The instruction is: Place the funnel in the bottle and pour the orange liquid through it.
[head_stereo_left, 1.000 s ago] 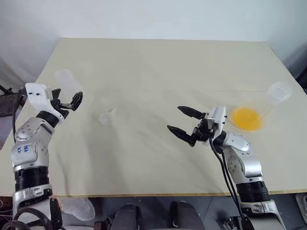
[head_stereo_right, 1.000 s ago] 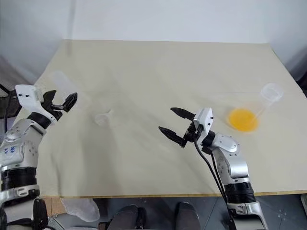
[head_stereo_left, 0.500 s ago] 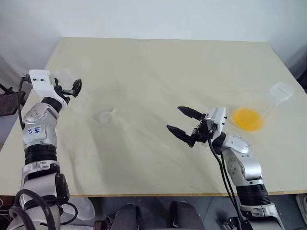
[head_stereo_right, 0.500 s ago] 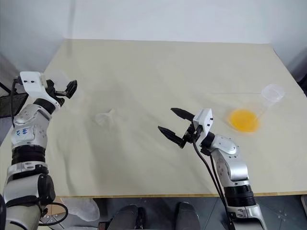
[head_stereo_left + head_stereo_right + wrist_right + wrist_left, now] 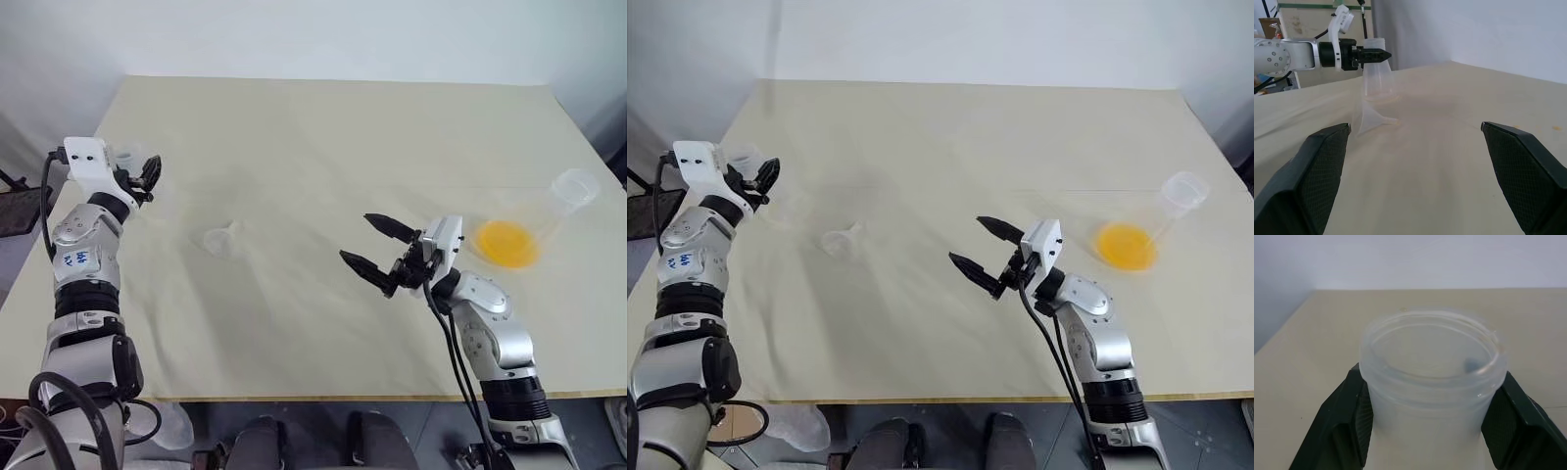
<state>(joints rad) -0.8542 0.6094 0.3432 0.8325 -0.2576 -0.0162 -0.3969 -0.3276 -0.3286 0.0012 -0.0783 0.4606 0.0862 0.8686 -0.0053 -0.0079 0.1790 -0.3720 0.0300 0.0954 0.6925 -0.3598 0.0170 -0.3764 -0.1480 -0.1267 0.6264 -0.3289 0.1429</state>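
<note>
Clear plastic marks three vessels on the cream table. The left gripper has its two black fingers set on either side of the bottle's neck, just under the open rim; the pads look to be against the wall, though whether they are fully clamped cannot be told. From the right wrist view the bottle stands upright on the table, flared toward its base, with the left gripper's fingertips at its neck.

The funnel lies on its side on the table, apart from the bottle, between the two grippers and nearer the left one. It is untouched and not yet in the bottle.

The right gripper hovers above the table with its fingers spread wide and nothing between them. Beyond it, to its right, a broad clear flask sits on the table with the orange liquid pooled in its base. That flask is close beside the right gripper.
</note>
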